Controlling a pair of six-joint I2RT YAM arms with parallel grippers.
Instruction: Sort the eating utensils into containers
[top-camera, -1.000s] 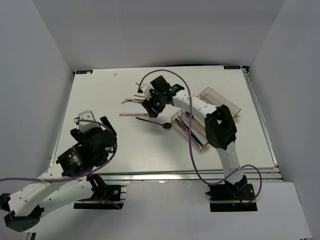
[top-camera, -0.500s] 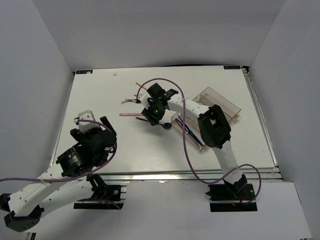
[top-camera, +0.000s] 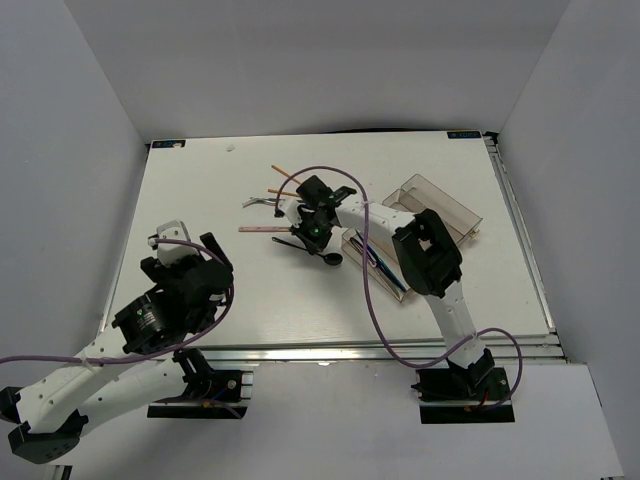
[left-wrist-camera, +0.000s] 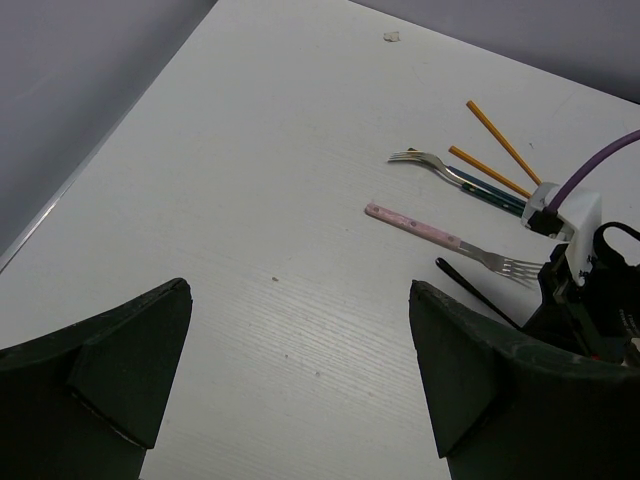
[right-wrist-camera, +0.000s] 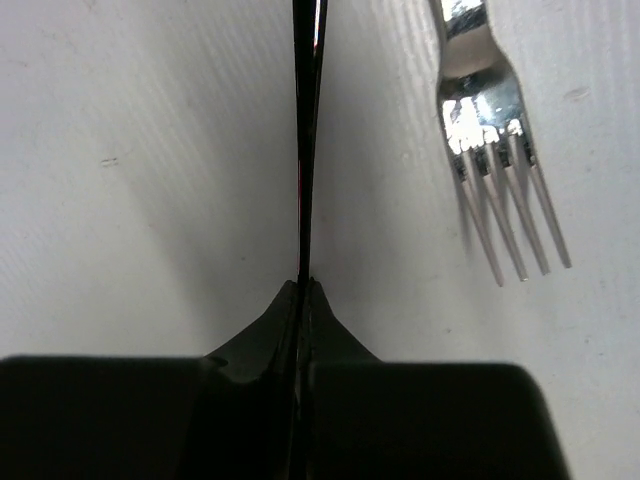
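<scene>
Spoon (right-wrist-camera: 305, 150) between right jaws, fork (right-wrist-camera: 492, 135) alongside

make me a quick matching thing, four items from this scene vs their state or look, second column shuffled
1 black spoon
2 pink-handled fork
3 left gripper
4 organizer tray

a open, holding nothing
b pinched in the right gripper
c lying flat, ungripped
d clear plastic, long compartments

Pairs: 1-b, 2-c, 3-a, 4-d
</scene>
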